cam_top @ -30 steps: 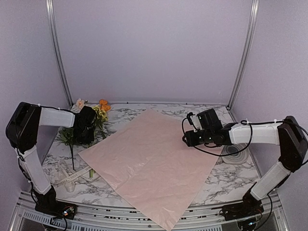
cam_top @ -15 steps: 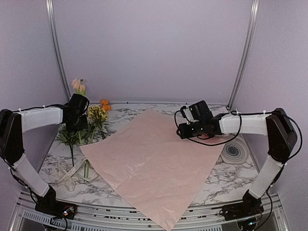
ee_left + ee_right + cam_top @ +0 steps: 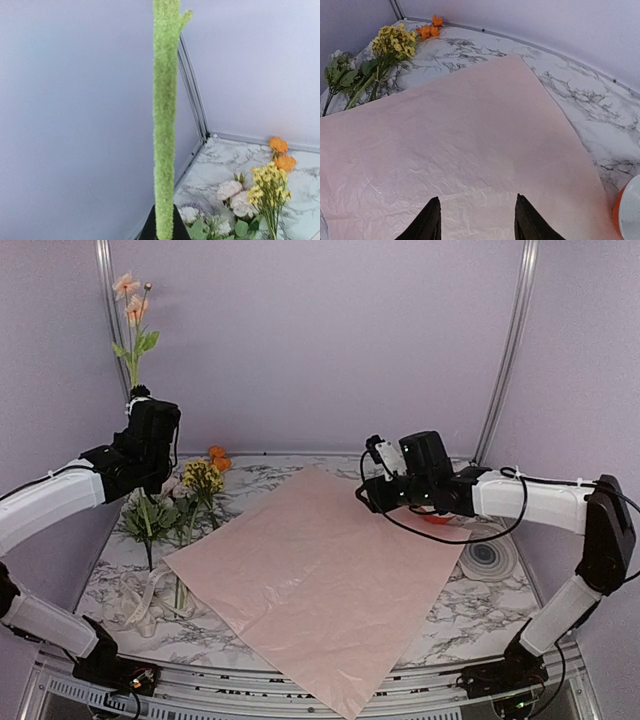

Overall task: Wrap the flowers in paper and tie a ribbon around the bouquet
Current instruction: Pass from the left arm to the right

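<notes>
Left gripper (image 3: 148,430) is clamped tight on a single fuzzy green flower stem (image 3: 164,125), holding it upright with its pale pink blooms (image 3: 128,298) high above the marble-pattern table (image 3: 470,615); likely raised to clear the rest. The other artificial flowers (image 3: 195,485), yellow, orange and white, lie at the table's left rear, just beside the large crinkly pink paper sheet (image 3: 320,570), spread flat as the wrapping base; the floppy cream ribbon (image 3: 150,602) lies loose at left front. Right gripper (image 3: 477,220) hovers over the sheet's far part, jaws partly apart, empty; probably placed to pin or fold paper.
</notes>
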You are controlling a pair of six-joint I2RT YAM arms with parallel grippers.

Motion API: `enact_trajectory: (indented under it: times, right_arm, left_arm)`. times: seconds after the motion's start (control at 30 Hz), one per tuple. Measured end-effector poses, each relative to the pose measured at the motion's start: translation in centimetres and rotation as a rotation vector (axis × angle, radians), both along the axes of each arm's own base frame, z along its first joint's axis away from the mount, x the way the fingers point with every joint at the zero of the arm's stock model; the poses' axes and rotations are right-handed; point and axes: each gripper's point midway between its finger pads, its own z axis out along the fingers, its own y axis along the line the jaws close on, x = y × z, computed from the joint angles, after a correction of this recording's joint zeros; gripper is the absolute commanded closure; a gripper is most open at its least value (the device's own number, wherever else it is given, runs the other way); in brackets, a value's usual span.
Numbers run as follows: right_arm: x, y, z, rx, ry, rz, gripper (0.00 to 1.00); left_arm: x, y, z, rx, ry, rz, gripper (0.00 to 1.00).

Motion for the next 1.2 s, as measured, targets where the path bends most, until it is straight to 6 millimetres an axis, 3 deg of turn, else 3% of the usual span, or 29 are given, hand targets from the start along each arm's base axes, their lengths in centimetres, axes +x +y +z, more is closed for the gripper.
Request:
enact_trajectory:
  times: [0.17, 0.27, 0.33, 0.4, 0.53, 0.6, 0.7, 0.77, 0.87, 1.0, 1.13, 1.2]
  right_arm:
    - [-1.7, 1.9, 6.7, 0.108, -0.162, 0.113, 0.51]
    - [-2.8, 2.8, 9.6, 0.178, -0.227, 0.186, 0.5]
    - [-3.9, 3.8, 11.0, 0.236, -0.248, 0.264, 0.5]
    - [-4.7, 4.6, 11.5, 0.27, -0.245, 0.324, 0.5]
    - [-6.5, 6.5, 13.2, 0.374, -0.241, 0.446, 0.48]
    - [-7.3, 7.7, 14.8, 0.453, -0.247, 0.509, 0.32]
    - [-8.6, 9.3, 17.5, 0.601, -0.247, 0.61, 0.02]
    - [-9.2, 10.3, 18.9, 0.695, -0.247, 0.684, 0.0]
    - [-9.0, 11.6, 19.3, 0.776, -0.215, 0.736, 0.09]
    - [-9.1, 12.2, 18.8, 0.818, -0.163, 0.753, 0.11]
    - [-10.1, 12.3, 19.8, 0.853, -0.175, 0.799, 0.34]
    - [-10.5, 12.3, 20.0, 0.867, -0.168, 0.817, 0.4]
  left_arm:
    - [-1.7, 0.5, 6.5, 0.061, -0.134, -0.001, 1.0]
    - [-2.1, -1.8, 8.9, 0.02, -0.207, -0.145, 1.0]
    - [-1.6, -5.2, 9.5, -0.071, -0.251, -0.359, 1.0]
    - [-1.2, -9.1, 9.4, -0.181, -0.28, -0.577, 1.0]
    - [-2.7, -18.9, 6.0, -0.415, -0.241, -1.014, 1.0]
    - [-4.6, -23.7, 4.1, -0.517, -0.204, -1.201, 1.0]
    - [-7.6, -29.1, 1.1, -0.633, -0.132, -1.41, 1.0]
    - [-9.1, -31.8, 0.0, -0.699, -0.096, -1.508, 1.0]
    - [-10.3, -34.0, -0.2, -0.775, -0.089, -1.59, 1.0]
    - [-11.3, -35.0, 0.6, -0.84, -0.112, -1.647, 1.0]
    - [-11.6, -35.7, 0.7, -0.886, -0.113, -1.676, 1.0]
    - [-11.5, -36.3, -0.2, -0.905, -0.085, -1.679, 1.0]
